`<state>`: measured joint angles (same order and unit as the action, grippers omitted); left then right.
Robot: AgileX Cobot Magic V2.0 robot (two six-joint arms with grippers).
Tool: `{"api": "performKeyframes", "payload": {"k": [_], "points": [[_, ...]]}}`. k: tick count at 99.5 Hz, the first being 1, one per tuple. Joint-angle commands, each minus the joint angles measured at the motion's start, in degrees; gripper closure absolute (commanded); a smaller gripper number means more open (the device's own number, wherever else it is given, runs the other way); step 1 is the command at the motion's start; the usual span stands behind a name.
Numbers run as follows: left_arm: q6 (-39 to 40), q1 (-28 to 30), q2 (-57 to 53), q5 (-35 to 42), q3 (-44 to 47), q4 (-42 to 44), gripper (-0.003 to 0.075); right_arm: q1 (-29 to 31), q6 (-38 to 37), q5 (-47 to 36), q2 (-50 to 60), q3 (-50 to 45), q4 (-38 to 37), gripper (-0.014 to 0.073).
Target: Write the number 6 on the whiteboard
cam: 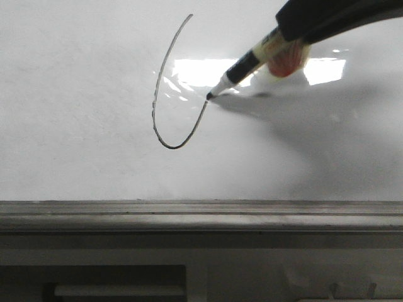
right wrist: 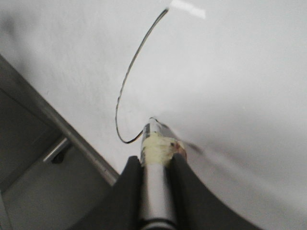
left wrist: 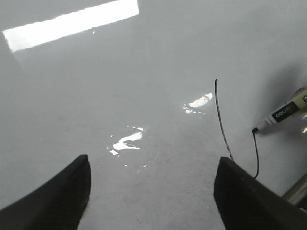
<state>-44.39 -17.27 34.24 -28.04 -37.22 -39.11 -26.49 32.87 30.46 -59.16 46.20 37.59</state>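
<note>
While the number 6 (cam: 165, 94) is only partly drawn, we can already read its shape in the front view: a thin black line runs from about 12 o'clock of the figure down a long slanted stem, rounds through a hook at 6 o'clock, and climbs back up on the 3 o'clock side. It sits near the middle of the whiteboard (cam: 75, 126), just left of the bright glare patch (cam: 195, 70).

At the upper end of that rising stroke we see the black tip of the marker pen (cam: 242, 68) touching the board, the pen tilted and leading up toward 2 o'clock into our right gripper (cam: 296, 31). In the right wrist view its two dark fingers (right wrist: 127, 191) are closed tight against the pen's barrel, one on each side, just behind a band of pale tape (right wrist: 158, 147).

Our left gripper (left wrist: 151, 191) hangs over bare board with its fingers spread wide and nothing between them; the drawn line and the pen tip show beside one of them.

Along the board's near edge at 6 o'clock runs the grey metal rim (cam: 201, 214).
</note>
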Motion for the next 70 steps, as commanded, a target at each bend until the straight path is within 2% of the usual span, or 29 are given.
{"api": "performKeyframes", "payload": {"k": [1, 34, 54, 62, 70], "points": [[0.5, 0.2, 0.0, 3.5, -1.6, -2.3, 0.023, 0.8, -0.3, -5.5, 0.5, 2.2, -0.7, 0.0643], [0.5, 0.2, 0.0, 3.5, -1.6, -2.6, 0.023, -4.9, -0.1, -5.1, -8.3, 9.9, 0.0, 0.0643], [0.5, 0.2, 0.0, 3.0, -1.6, -2.7, 0.023, -6.8, -0.1, 3.5, -8.2, 14.9, 0.0, 0.0643], [-1.9, -0.2, 0.0, 1.6, -1.6, -4.8, 0.023, -6.8, -0.1, 5.8, -5.8, 16.3, 0.0, 0.0643], [-8.8, -1.3, 0.4, -0.6, -1.6, -10.0, 0.0231, -6.6, -0.1, 8.2, -4.8, 17.8, -0.1, 0.0643]]}}
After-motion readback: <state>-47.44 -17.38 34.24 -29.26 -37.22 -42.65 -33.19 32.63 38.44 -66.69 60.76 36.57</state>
